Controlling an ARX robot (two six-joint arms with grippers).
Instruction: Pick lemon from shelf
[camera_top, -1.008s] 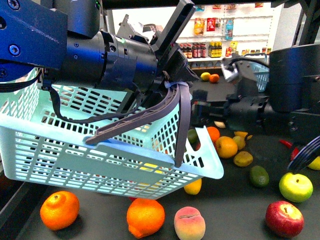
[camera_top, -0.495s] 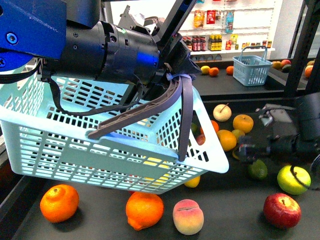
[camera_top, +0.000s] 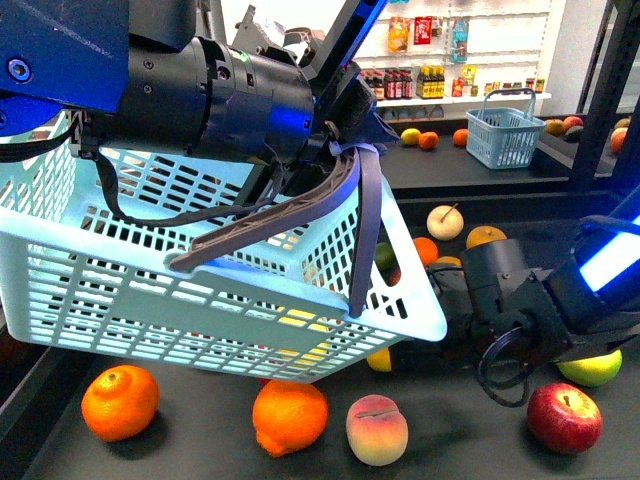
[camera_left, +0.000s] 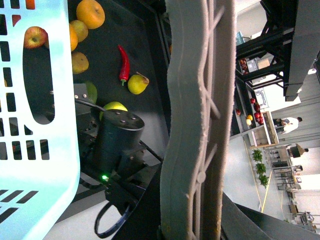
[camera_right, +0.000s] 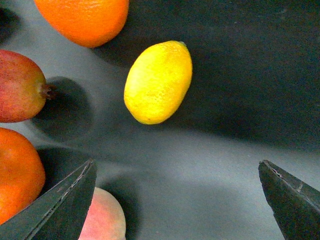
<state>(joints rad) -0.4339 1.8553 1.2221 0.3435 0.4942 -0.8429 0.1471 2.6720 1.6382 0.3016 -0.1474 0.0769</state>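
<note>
- Two dark fingertips (camera_right: 65, 200) of the right gripper (camera_right: 177, 200) stand wide apart and hold nothing.
- One lemon (camera_right: 158, 82) lies beyond that gap, untouched, on the dark tray of the shelf (camera_right: 240, 60).
- An orange (camera_right: 82, 17), a red fruit (camera_right: 20, 85) and a peach (camera_right: 102, 220) lie near the lemon.
- The left gripper (camera_top: 348, 148) appears clamped on the grey handle (camera_top: 290, 215), and the pale blue basket (camera_top: 150, 300) hangs tilted above the tray. Its fingers are mostly hidden.
</note>
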